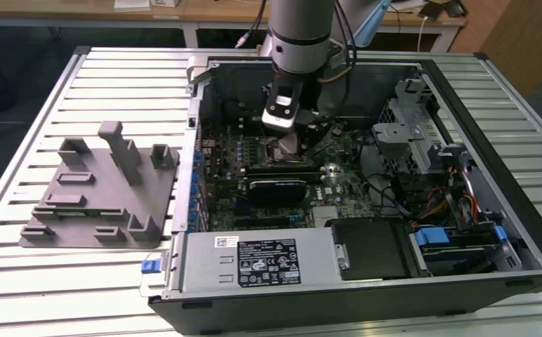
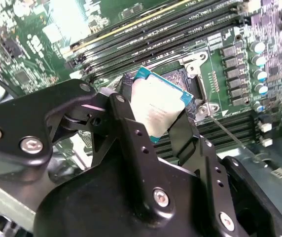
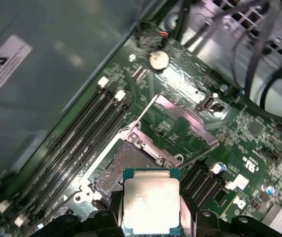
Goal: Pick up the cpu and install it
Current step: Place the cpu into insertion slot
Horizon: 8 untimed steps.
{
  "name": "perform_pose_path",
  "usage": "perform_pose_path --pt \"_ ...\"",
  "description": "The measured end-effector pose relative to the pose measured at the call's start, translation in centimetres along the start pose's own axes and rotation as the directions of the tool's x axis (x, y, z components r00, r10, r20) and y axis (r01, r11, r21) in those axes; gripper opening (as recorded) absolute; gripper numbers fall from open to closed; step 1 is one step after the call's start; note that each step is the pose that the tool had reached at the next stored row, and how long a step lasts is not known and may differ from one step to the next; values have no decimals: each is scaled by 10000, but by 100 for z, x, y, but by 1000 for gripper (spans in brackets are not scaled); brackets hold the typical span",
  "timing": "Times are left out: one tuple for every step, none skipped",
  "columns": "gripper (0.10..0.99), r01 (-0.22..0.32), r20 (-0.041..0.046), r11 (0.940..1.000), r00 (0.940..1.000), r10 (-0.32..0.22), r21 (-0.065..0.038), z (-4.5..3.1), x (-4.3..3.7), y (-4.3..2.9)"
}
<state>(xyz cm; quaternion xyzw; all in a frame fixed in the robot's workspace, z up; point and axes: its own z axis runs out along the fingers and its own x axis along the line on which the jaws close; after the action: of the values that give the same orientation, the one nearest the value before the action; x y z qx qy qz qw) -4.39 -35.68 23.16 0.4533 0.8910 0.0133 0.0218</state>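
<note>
In the exterior view, the end effector (image 1: 288, 144) hangs inside the open case (image 1: 439, 77), low over the motherboard. In the second wrist view it clamps the cpu (image 2: 157, 103) by two opposite edges, close above the socket (image 2: 178, 79). In the first wrist view, the open socket lies just past the cpu's free edge.

**Print in several places, none of it legible as words**

In the exterior view, a black label (image 1: 269, 261) with white print and small marks lies on the grey power supply (image 1: 206, 270) at the lower middle of the frame. Its lines cannot be made out. A small white sticker (image 1: 226, 241) sits just left of it, level with its top edge, with print too fine to tell.

In the first wrist view, a white wall sticker (image 3: 7, 61) on the case wall (image 3: 72, 44) bears a dark symbol. White silkscreen marks (image 3: 250, 162) stand on the green motherboard (image 3: 259, 133).

In the second wrist view, the cpu (image 2: 156, 111) carries faint grey lines on its metal top.
</note>
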Motion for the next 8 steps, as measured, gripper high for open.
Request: perform_pose_path --pt "541 -179 8 9998 9998 179 5 0 0 0" --pt "541 -348 15 9994 9994 348 9 1 0 0" --pt "541 -526 23 9986 9986 526 12 3 0 0" --pt "541 -704 31 9975 9975 704 17 4 0 0" --pt "541 -884 39 9961 9961 884 21 5 0 0" --pt "541 -1067 48 9943 9943 1067 26 6 0 0" --pt "541 -1247 57 9922 9922 1247 30 7 0 0" --pt "541 -1424 65 9898 9898 1424 34 8 0 0"
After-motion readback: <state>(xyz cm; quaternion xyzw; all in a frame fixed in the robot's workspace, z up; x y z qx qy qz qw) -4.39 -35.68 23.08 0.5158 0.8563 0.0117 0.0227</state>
